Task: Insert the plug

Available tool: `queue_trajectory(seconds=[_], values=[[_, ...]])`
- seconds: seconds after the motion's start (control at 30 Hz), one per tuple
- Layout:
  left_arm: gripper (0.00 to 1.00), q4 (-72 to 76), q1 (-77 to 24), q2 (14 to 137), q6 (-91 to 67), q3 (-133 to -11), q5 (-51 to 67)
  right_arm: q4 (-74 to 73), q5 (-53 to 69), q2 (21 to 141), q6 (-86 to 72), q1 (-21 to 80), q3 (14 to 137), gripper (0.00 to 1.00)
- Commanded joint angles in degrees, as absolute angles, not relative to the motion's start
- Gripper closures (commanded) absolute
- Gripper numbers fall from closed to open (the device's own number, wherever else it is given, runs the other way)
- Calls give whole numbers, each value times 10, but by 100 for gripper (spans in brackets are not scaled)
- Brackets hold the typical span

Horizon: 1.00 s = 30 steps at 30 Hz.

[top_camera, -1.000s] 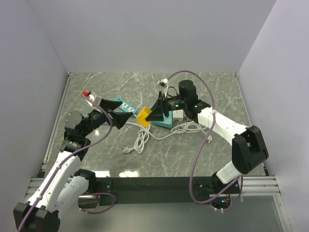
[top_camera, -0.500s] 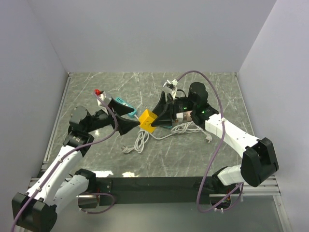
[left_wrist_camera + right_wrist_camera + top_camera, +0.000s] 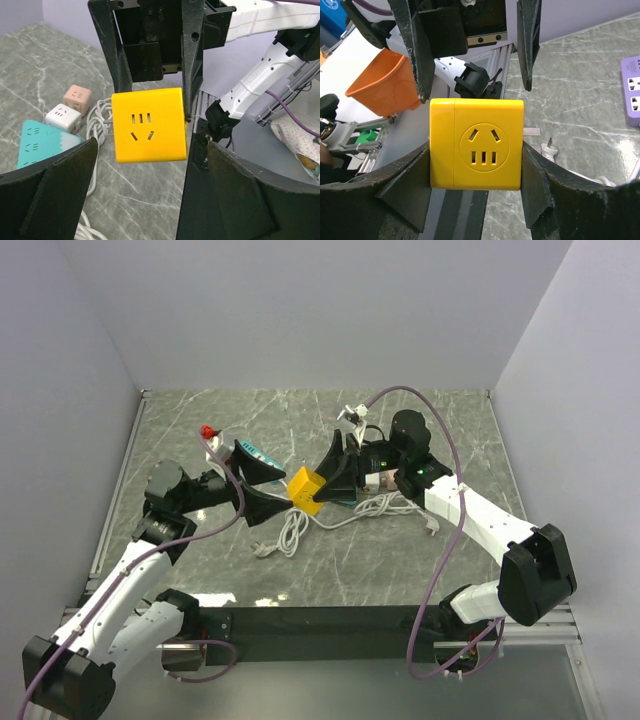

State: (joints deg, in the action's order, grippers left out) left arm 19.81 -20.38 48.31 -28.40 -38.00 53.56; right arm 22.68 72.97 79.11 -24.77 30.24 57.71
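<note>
Top external: R claw (image 3: 318, 483), stretched leftward, tight on yellow socket cube (image 3: 305, 489); L claw (image 3: 281, 488) wide apart, facing it.

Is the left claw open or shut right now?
Open. The left claw has its fingers spread wide on either side of the yellow socket cube, which the right claw grips.

Right gripper (image 3: 475, 172) clamps the yellow socket cube (image 3: 476, 151) (outlet face toward the camera); left gripper (image 3: 476, 90) spread wide just beyond
</note>
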Motion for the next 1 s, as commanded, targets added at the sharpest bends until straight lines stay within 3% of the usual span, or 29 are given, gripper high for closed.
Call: queue_trajectory(seconds=[0.0, 0.33, 0.43, 0.47, 0.5, 0.6, 0.67, 0.7, 0.77, 0.8, 0.87, 0.9, 0.97], values=[[3, 195, -214, 497, -281, -418, 528, 262, 732, 780, -260, 304, 584, 87], [4, 169, -241, 527, -266, -434, 517, 272, 728, 776, -266, 304, 583, 87], [10, 163, -247, 542, -264, -441, 519, 271, 729, 779, -266, 304, 584, 87], [16, 163, -250, 548, -265, -442, 517, 269, 728, 780, -265, 304, 585, 87], [33, 164, -251, 550, -264, -443, 518, 264, 727, 780, -263, 303, 586, 87], [61, 167, -258, 561, -267, -446, 518, 245, 718, 781, -244, 303, 587, 86], [85, 165, -262, 569, -267, -450, 515, 222, 708, 782, -224, 303, 591, 84], [98, 161, -262, 571, -267, -453, 512, 214, 694, 781, -217, 303, 592, 78], [100, 159, -263, 576, -271, -454, 503, 183, 670, 771, -189, 302, 594, 67], [100, 159, -263, 575, -276, -454, 495, 169, 633, 766, -177, 300, 595, 52], [100, 163, -263, 577, -285, -454, 486, 139, 587, 743, -146, 296, 589, 39], [100, 163, -263, 577, -288, -454, 484, 139, 568, 731, -142, 295, 582, 3], [100, 163, -263, 583, -301, -455, 469, 135, 500, 692, -119, 294, 562, 3]])
